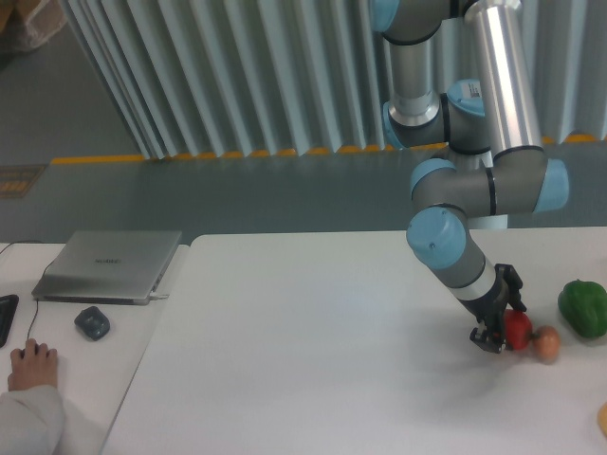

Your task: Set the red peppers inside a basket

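Gripper (497,327) sits right against the red pepper (518,328), table's 3 o'clock edge; can't tell whether the jaws are clamped. Orange-brown egg thing (546,343) touches it at 4 o'clock: grip centred, lift straight. Green pepper (582,307) beyond.

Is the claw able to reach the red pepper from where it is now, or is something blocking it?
Probably yes. The claw is already down at the red pepper, against its left side. The small orange-brown thing touches the pepper only on the far side, so the approach looks free.
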{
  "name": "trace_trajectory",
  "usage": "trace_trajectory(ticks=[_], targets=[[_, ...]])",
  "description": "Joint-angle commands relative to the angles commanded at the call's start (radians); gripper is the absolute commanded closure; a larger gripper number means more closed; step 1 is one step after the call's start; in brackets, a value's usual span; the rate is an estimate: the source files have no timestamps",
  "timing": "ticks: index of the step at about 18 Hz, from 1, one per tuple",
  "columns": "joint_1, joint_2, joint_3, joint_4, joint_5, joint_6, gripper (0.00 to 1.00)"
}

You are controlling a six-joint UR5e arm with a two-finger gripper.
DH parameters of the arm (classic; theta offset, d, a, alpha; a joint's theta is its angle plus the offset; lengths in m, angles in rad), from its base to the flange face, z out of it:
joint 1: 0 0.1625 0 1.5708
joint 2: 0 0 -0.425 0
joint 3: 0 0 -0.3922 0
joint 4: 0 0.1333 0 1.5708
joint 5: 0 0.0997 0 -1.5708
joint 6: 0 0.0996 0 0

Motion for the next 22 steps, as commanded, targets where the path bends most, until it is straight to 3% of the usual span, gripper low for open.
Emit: trace_trajectory(ticks=[4,7,10,13,15,22], targets=[[0.087,0.084,0.003,-0.028,-0.097,0.009,0.67],[0.216,0.147,0.03,-0.06,-0.159,0.026,0.66],[0.325,0.154,0.08,-0.103,-0.177,0.108,0.66],[0.467,0.146,0.104,-0.095,-0.221,0.231,0.65],[0.555,0.111,0.124,-0.075,-0.263,0.322,0.64],[0.71,0.002,0.158,0.024,-0.27,0.518,0.63]])
